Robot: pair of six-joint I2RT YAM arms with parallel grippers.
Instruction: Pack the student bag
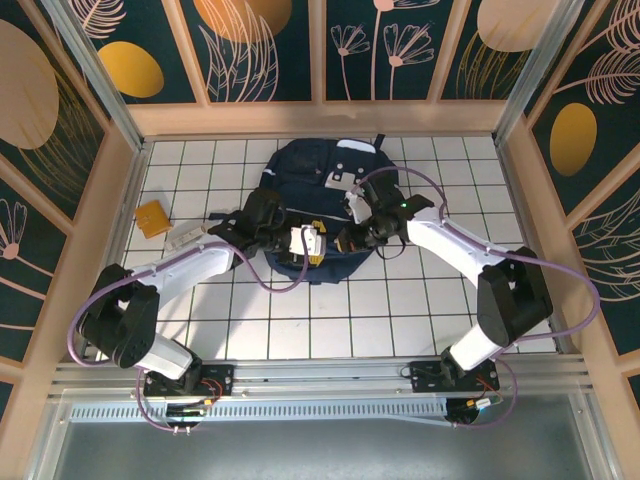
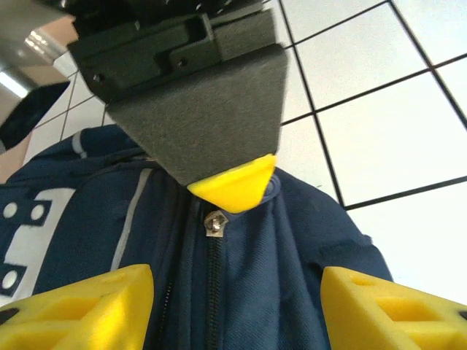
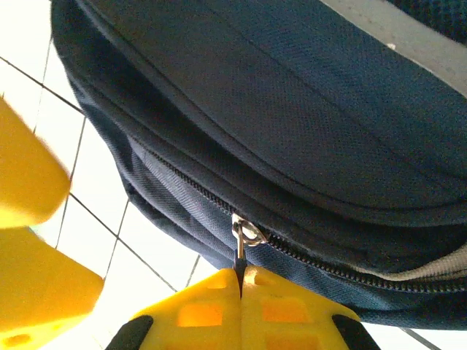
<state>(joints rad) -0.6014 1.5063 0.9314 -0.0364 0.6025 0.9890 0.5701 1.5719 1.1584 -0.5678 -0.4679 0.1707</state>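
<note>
1. A navy bag lies flat on a white tiled worktop, in the middle of its far half.
2. The bag's long axis runs from the near side to the far side. A rounded, zipped end points toward the arm bases, and the grey patch sits toward the far right.
3. Both arms reach in and meet over the near end of the bag.
4. The left hand hangs just above the blue fabric. Its yellow fingers stand well apart with nothing gripped between them.
5. The right hand is closed, pinching the metal zip pull on the bag's near edge.
6. A small orange packet lies on the worktop to the left, well apart from the bag.
</note>
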